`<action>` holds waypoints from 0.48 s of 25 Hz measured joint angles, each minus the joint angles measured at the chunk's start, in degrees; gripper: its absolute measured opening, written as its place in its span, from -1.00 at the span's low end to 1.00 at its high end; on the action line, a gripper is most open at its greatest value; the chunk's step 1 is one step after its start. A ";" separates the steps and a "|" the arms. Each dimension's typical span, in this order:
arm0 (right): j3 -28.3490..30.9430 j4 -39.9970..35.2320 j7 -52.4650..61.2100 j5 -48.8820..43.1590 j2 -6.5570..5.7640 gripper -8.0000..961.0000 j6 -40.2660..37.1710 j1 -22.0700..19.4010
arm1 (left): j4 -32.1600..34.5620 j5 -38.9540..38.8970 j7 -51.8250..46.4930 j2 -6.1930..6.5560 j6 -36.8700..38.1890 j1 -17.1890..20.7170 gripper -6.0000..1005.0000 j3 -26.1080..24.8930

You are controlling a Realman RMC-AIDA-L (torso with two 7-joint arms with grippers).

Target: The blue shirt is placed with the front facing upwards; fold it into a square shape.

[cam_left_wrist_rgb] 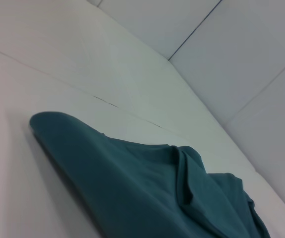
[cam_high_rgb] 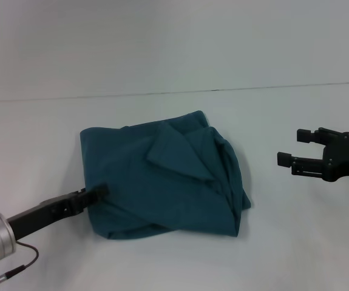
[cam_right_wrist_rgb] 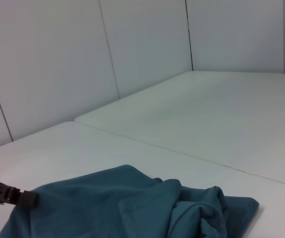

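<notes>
Lumpy blue shirt [cam_high_rgb: 162, 179] — left tool [cam_high_rgb: 99, 193] touching

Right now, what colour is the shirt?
Plain dark teal-blue shirt, no lettering visible; head view shows best.

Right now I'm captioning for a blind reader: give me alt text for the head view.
A blue shirt lies folded into a rumpled, roughly square bundle on a white table. The left gripper reaches in at the bundle's left edge, while the right gripper hovers apart to the right, jaws open.
</notes>
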 joint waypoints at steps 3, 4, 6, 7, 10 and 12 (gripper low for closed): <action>-0.19 0.17 -0.01 0.07 0.00 0.87 0.00 0.05 | 0.14 0.84 0.02 0.05 -0.38 0.00 -0.20 -1.08; -0.26 0.17 -0.02 0.10 0.00 0.87 0.00 0.05 | 0.28 1.04 0.02 0.06 -0.58 0.00 -0.13 -1.42; -0.52 0.17 0.01 0.14 0.00 0.87 0.01 0.07 | 0.93 1.22 0.24 0.13 -0.97 0.01 0.03 -2.33; -0.68 0.17 0.06 0.17 0.00 0.87 0.00 0.10 | 1.17 1.25 0.33 0.16 -1.01 0.02 0.10 -2.57; -0.96 0.20 0.17 0.22 0.00 0.88 0.01 0.39 | 2.82 1.77 0.70 0.23 -1.52 0.08 0.33 -3.68; -1.24 0.52 0.28 0.21 0.00 0.88 0.13 0.83 | 4.34 2.21 0.81 0.24 -2.14 0.09 0.48 -4.17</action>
